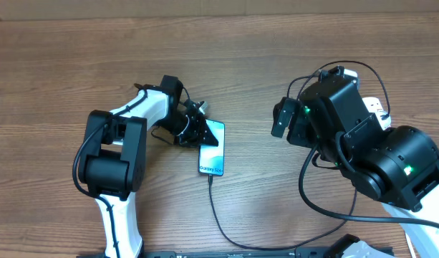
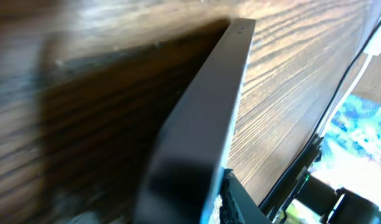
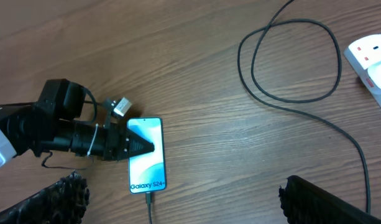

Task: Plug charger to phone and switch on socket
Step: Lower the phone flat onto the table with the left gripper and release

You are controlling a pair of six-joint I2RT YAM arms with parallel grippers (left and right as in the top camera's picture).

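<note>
The phone (image 1: 213, 152) lies on the wooden table with its screen lit and the "Galaxy S24+" end toward the front; the right wrist view also shows this phone (image 3: 146, 163). The thin black charger (image 1: 220, 215) meets that near end with its plug tip (image 3: 148, 198), then loops across the table (image 3: 289, 62). My left gripper (image 1: 196, 130) is at the phone's left long side. One of its fingers (image 2: 240, 202) sits close against the screen side; the other is hidden. My right gripper (image 3: 190, 211) hangs open above the table, right of the phone. The white socket (image 3: 370, 53) lies at the far right.
The bulky right arm (image 1: 362, 143) covers most of the socket in the overhead view, leaving a white sliver (image 1: 377, 107). A black bar runs along the table's front edge (image 1: 240, 253). A white-and-blue object (image 1: 359, 249) lies at the front right.
</note>
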